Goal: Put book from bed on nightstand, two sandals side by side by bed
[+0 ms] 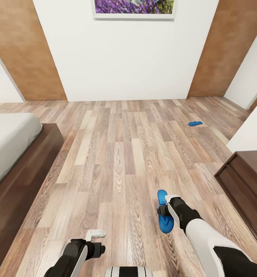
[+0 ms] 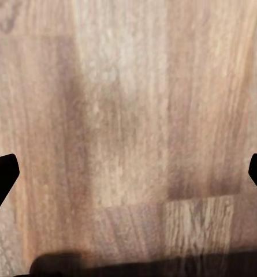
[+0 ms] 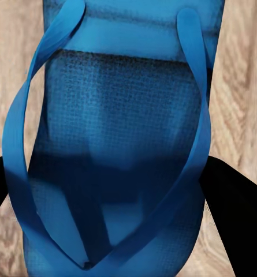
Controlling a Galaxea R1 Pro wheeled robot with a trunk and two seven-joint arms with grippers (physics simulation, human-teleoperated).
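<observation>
My right gripper (image 1: 164, 211) is shut on a blue sandal (image 1: 162, 200) low over the wood floor. In the right wrist view the sandal (image 3: 128, 115) sits close to the camera, straps up, with a dark finger (image 3: 235, 202) pressed against each of its sides. The other blue sandal (image 1: 195, 123) lies on the floor far off to the right. The bed (image 1: 9, 142), off-white mattress on a dark wood frame, runs along the left. My left gripper (image 1: 100, 249) hangs open over bare floor, its fingertips (image 2: 2, 173) wide apart. The book is out of view.
A dark reddish-brown wood cabinet (image 1: 246, 184) stands at the right edge, beside a white wall. Ahead is a white wall with a purple picture (image 1: 133, 7) and brown panels on both sides. Open plank floor (image 1: 120, 146) stretches between the bed and the cabinet.
</observation>
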